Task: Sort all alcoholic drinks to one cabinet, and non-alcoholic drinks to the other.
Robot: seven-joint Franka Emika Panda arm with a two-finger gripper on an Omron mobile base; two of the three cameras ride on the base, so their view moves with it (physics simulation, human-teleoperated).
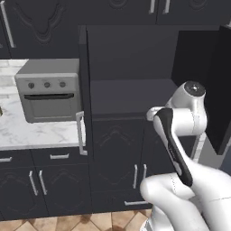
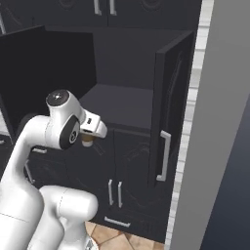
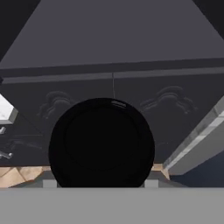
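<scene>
**Coffee cup held at the front of the open grey cabinet**

The gripper [image 2: 89, 138] sits below the white hand, level with the front edge of the open cabinet [image 2: 124, 105], whose plain grey interior lies behind it. Beneath the hand a small brown body shows: the paper coffee cup [image 2: 87, 141]. In the hand view its round black lid [image 3: 101, 144] sits between the finger tips at the bottom edge, so the claw is closed on the cup at a wide span.

The cup is in the air, near side of the cabinet floor, above the carved lower doors [image 3: 113, 105]. It is not resting on the cabinet floor.

Both cabinet doors stand open. The right door [image 2: 171, 107] carries a short silver handle [image 2: 164, 155] at its lower end. In the left base view the left door [image 1: 84, 85] is seen edge-on.

Left of the cabinet, a grey toaster oven [image 1: 48, 90] stands on the marble counter [image 1: 31, 133].
</scene>
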